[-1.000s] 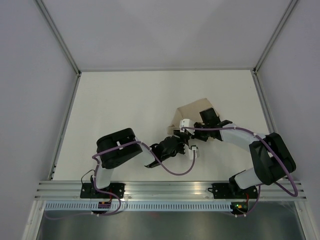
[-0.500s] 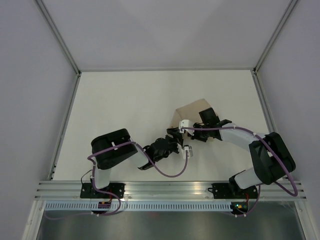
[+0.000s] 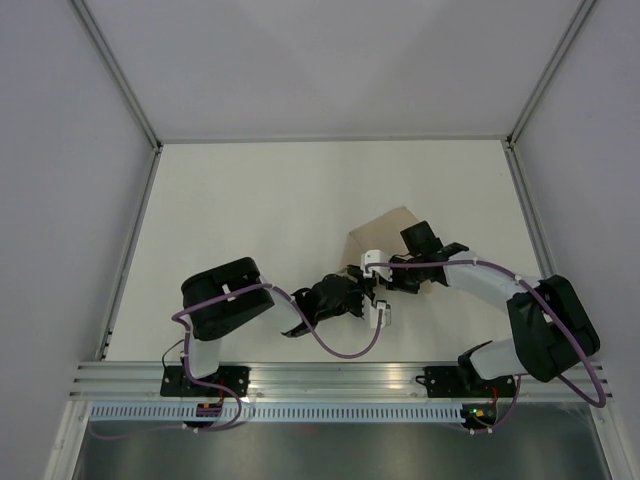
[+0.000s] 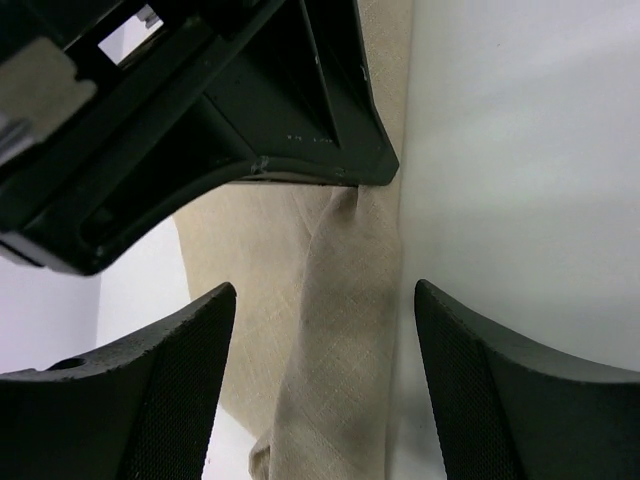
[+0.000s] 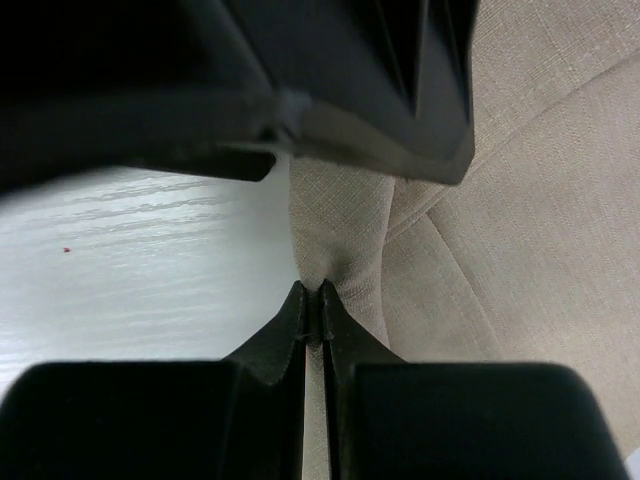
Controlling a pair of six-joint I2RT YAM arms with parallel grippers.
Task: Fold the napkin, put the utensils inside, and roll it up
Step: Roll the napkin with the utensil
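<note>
Left gripper (image 3: 376, 289) being shifted back toward napkin (image 5: 520, 200), jaws wide, empty; right gripper (image 5: 311, 300) being kept pinched on soft, limp fold; folded edge judged best hold.

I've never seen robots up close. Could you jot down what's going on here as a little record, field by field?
napkin: tan cloth, folded, lying on the pale table where the two arms meet
left fingers: open, one on each side of a raised fold of the napkin
right fingers: shut, apparently pinching that same fold
utensils: none visible in any view
</note>
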